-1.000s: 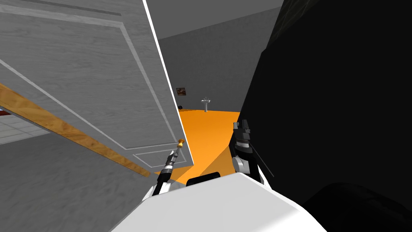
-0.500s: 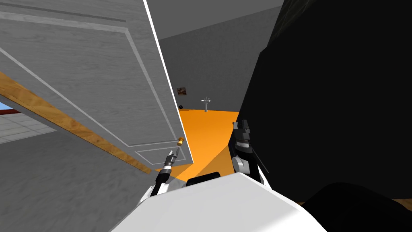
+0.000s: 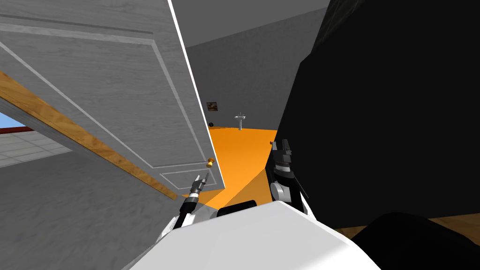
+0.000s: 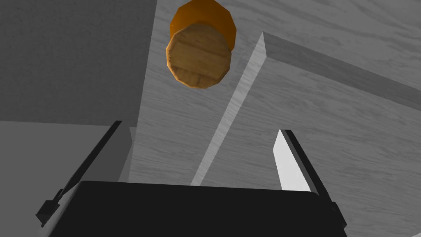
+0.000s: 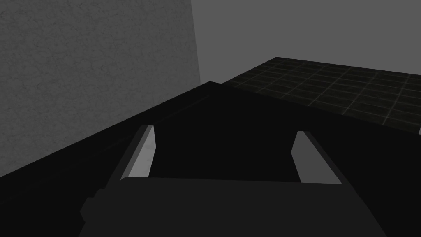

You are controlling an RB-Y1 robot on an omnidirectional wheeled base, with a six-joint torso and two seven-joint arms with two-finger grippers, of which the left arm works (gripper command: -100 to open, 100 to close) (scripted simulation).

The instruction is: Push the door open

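Door (image 3: 117, 93): grey, wood-grain finish, raised panel mouldings, white free edge. Pos.: ajar, taking up the left half of the head view, w/ the opening just to the right of its free edge. A wood-toned strip (image 3: 84, 140) runs on a slant along the door's far-left side.

Knob (image 3: 211, 162): round, wood-toned w/ orange collar, set close to the free edge. In the L wrist view it is seen end-on against the door face.

Containers: pedestal basin (image 3: 240, 121), well beyond the opening, at the far side of an orange floor (image 3: 239, 150) and against a grey wall. Contents too small to tell. A small framed picture (image 3: 212, 106) hangs near it on the same wall.

L gripper (image 3: 202, 179): fingers spread wide, approx. a third of the wrist frame apart, grasping nothing. It points at the door face just short of the knob, near the free edge. The knob lies beyond the fingertips, apart from both. One finger (image 4: 294, 164) shows light grey in front of the door panel; the other is dark and lines up w/ the door's edge. Contact btwn fingertips and door face: cannot tell.

R gripper (image 3: 280, 145): raised on the robot's right, beside a black area (image 3: 389, 117). Fingers spread likewise, empty.
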